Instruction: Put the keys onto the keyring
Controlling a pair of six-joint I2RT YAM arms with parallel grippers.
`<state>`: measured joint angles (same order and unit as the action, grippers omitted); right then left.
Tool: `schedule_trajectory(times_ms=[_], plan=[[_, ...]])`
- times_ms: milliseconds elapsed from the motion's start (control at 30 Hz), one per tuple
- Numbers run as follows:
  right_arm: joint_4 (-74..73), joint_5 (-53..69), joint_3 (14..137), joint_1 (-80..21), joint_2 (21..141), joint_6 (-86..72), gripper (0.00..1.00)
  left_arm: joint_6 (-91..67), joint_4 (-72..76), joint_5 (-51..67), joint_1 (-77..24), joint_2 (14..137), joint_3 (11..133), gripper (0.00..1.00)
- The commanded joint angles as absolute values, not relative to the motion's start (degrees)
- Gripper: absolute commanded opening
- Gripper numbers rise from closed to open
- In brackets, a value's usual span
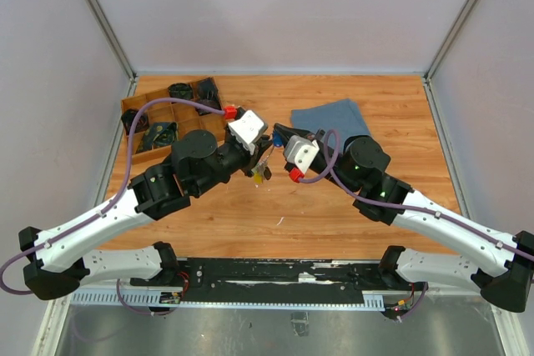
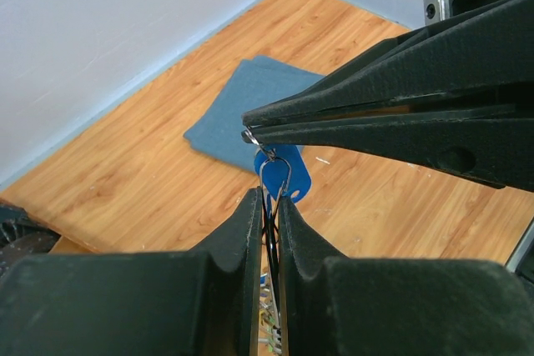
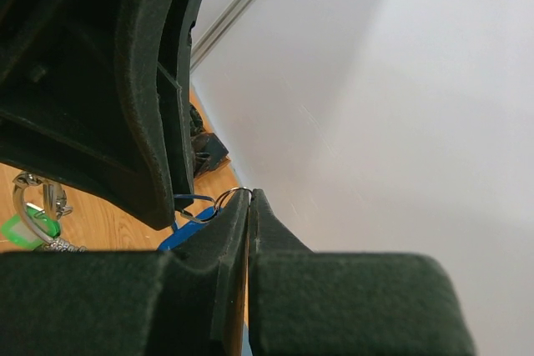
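Note:
My left gripper [image 1: 261, 158] [image 2: 269, 202] is shut on the thin silver wire of the keyring [image 2: 269, 221] and holds it above the table's middle. A bunch of keys hangs below its fingers, with one yellow head [image 1: 260, 175] showing from above and a green head [image 3: 21, 228] showing in the right wrist view. The bright blue key [image 2: 284, 172] hangs on a wire loop just past the left fingertips. My right gripper [image 1: 274, 134] [image 3: 249, 196] is shut on a small silver ring [image 3: 225, 198] beside the blue key [image 3: 182, 236], tip to tip with the left gripper. The duller blue-grey key cannot be made out.
A wooden compartment tray [image 1: 140, 104] with dark parts stands at the back left. A folded blue-grey cloth [image 1: 334, 114] [image 2: 250, 102] lies at the back, right of centre. Grey walls enclose the wooden table on three sides.

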<state>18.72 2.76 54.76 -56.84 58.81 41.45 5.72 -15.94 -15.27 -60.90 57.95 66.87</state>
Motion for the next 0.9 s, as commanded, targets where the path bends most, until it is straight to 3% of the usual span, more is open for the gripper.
schedule_trajectory(times_ms=[0, 867], plan=[[22.5, 0.5, 57.4, -55.0, 57.9, 42.7, 0.01, 6.8, -18.3, -11.7, -62.8, 57.8, 68.4, 0.0], [20.1, 1.6, 55.4, -54.7, 53.2, 43.7, 0.01, 5.8, -17.8, -18.0, -62.9, 56.6, 67.1, 0.01]])
